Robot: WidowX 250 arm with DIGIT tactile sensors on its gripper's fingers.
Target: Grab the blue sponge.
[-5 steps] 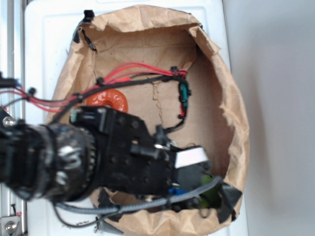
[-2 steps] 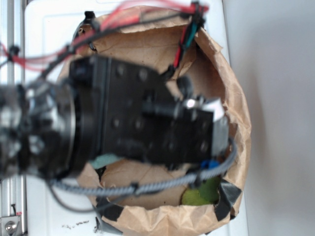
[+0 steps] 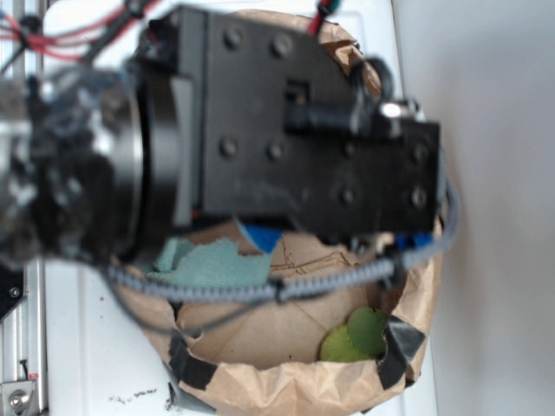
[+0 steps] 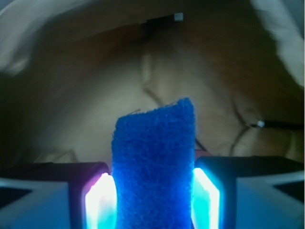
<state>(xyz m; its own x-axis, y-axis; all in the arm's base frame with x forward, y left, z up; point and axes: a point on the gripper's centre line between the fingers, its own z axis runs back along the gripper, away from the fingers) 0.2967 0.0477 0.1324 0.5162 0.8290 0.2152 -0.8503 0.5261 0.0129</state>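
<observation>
A: Where was the blue sponge (image 4: 153,167)?

B: Clamped between the fingers (image 4: 100,198), standing upright in the wrist view, its top edge toward twelve o'clock. Both pads pressed on its sides.

A: And from outside?

B: The black arm (image 3: 286,139) filled most of the frame above the brown paper bag (image 3: 286,386). A sliver of the sponge showed under it. The teal cloth (image 3: 208,264) lay at nine o'clock in the bag, the green toy (image 3: 351,338) at five o'clock.
</observation>
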